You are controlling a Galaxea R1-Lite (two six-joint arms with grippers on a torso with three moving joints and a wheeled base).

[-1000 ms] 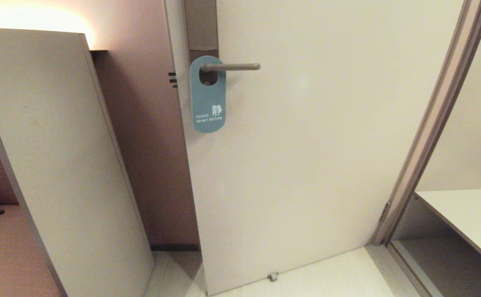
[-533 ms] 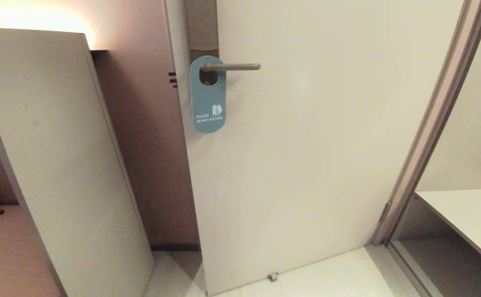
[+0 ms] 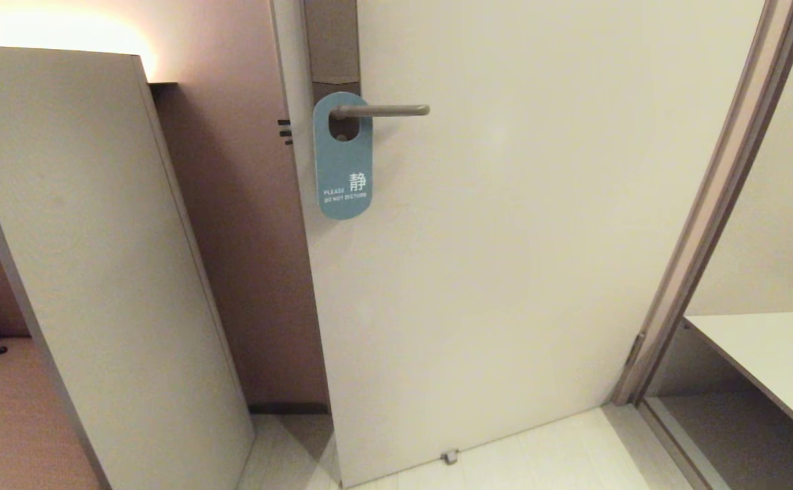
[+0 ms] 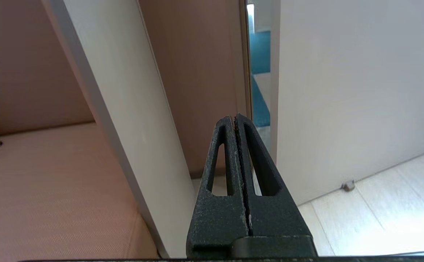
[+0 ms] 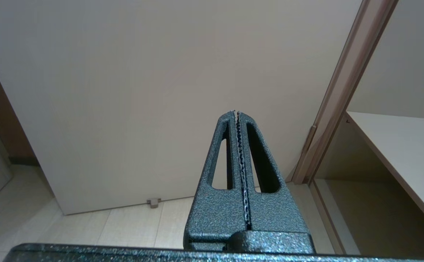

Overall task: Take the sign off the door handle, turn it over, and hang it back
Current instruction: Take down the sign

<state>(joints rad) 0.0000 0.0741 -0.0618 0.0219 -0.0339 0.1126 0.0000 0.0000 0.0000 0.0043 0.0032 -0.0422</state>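
The sign (image 3: 343, 163), a blue rounded oblong card reading "PLEASE DO NOT DISTURB", hangs upright by its oval hole on the handle (image 3: 386, 109), a slim horizontal grey-beige lever, upper centre of the head view.

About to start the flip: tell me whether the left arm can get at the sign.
Probably yes: the sign hangs uncovered on the door handle; the left end effector, shut, points low, near the door's edge.

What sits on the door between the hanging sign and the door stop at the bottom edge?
Nothing: in the head view the door face is bare from the sign down to the door stop.
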